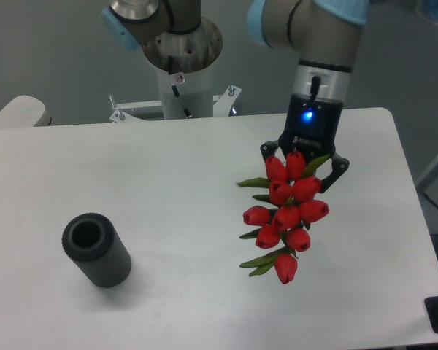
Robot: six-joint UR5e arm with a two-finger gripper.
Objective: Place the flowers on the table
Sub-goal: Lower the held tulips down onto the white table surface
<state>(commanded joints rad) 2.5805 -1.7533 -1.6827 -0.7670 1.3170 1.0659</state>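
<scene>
The flowers (286, 211) are a bunch of red tulip buds with green leaves, hanging buds-down toward the camera over the right half of the white table (175, 189). My gripper (304, 162) is directly above and behind the bunch, its two black fingers on either side of the top buds, shut on the bunch. The stems are hidden behind the buds and the gripper. I cannot tell whether the lowest bud touches the tabletop.
A dark ribbed cylinder (96, 250) stands on the table at the front left, open end up. The robot base (181, 80) stands at the table's back edge. The table's right edge (416, 219) is close to the gripper.
</scene>
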